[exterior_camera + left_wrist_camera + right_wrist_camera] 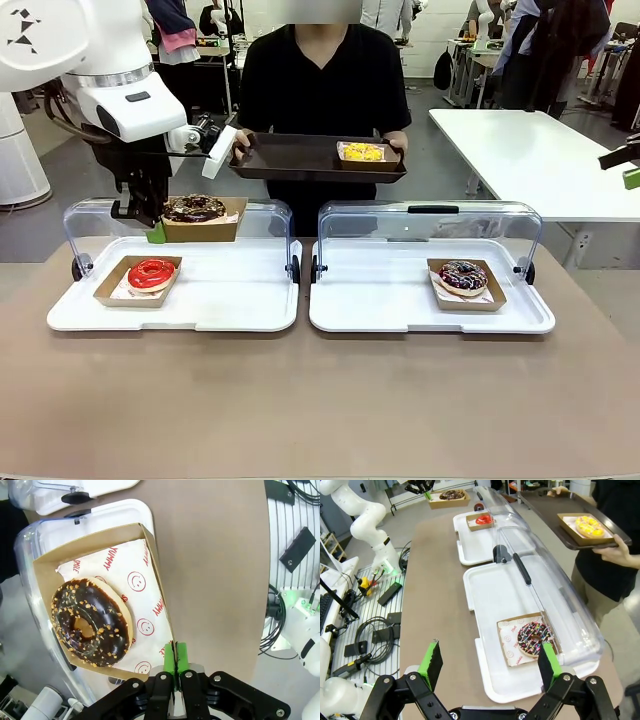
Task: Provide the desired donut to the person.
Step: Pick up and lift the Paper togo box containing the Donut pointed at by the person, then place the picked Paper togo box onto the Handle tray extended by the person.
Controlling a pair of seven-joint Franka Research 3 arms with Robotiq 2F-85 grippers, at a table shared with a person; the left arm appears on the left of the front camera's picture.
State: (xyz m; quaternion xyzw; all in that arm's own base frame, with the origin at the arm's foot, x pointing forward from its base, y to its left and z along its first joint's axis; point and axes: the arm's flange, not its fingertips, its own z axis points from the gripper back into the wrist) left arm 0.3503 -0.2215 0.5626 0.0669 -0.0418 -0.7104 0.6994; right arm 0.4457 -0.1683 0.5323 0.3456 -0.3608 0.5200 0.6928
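I have the left gripper (175, 666) pinched shut on the wall of the cardboard box (204, 222) carrying the chocolate donut (194, 208), lifted clear of the left white tray (220, 305) and hanging just short of the dark tray (300, 160) the person (322, 85) holds out — a yellow donut (362, 152) already sits on it. From here I'd carry the box level and slowly, since it hangs from one thin edge, and set it on bare tray beside the yellow one. The right gripper (490, 666) waits with fingers spread wide off to the right of the right tray (490, 592).
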